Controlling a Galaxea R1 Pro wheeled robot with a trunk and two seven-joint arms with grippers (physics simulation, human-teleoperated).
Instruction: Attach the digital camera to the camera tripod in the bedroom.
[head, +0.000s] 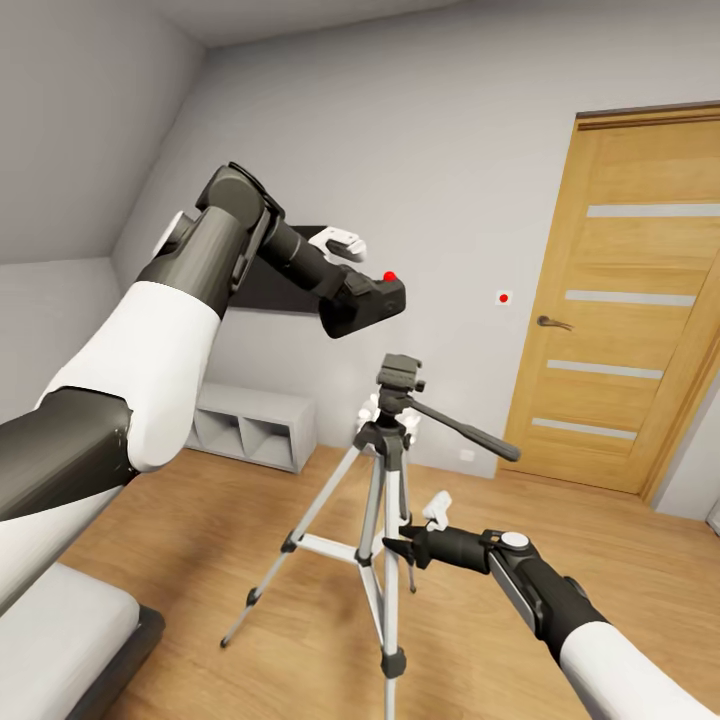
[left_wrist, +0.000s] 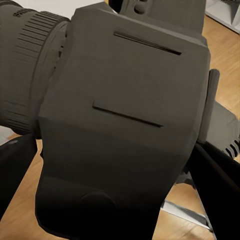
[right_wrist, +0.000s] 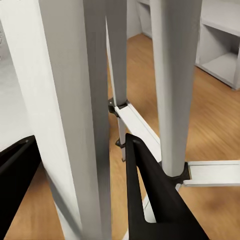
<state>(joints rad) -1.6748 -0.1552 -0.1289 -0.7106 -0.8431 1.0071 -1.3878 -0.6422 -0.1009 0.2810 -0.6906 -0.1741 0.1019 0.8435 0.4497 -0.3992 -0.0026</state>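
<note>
Left gripper (head: 385, 298): raised, fingers closed on the digital camera (head: 368, 300), whose red button faces up
Digital camera, position: in the air, above the tripod head and a little toward the robot's left, clearly apart from it
Camera tripod (head: 385, 500): standing upright on the wood floor (head: 620, 560), near the oak door (head: 610, 300)
Right gripper (head: 400, 547): low, at the tripod's leg section; one leg sits between its parted fingers (right_wrist: 155, 200), but whether they actually press it is hard to tell
Done: camera picked up and carried to the tripod
Left: lower and align the camera onto the tripod head, seat it, let go
</note>
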